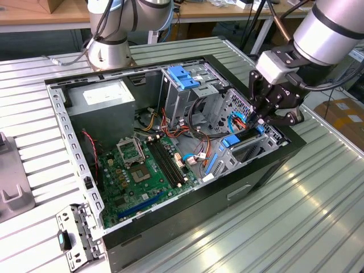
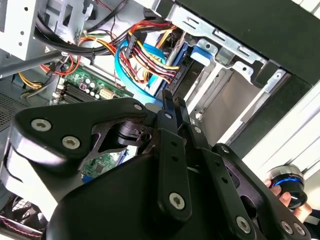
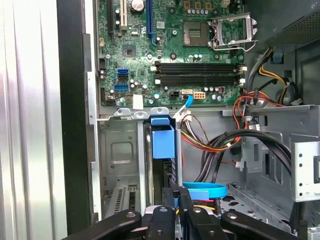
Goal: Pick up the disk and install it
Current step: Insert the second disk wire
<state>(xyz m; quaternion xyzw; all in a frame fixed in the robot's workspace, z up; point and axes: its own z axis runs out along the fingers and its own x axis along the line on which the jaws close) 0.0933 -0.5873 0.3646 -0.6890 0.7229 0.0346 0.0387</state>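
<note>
We see black jaws closed on the disk (image 3: 162, 150), its light-blue plastic carrier edge-up in the metal bay of the open computer case (image 1: 244, 196).

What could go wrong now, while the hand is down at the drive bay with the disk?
1. The disk stands on edge in a narrow slot of the metal bay. A slight tilt could jam it against the walls.
2. The bundle of wires and the looped light-blue cable lie right beside the hand, which might snag or pinch them.
</note>
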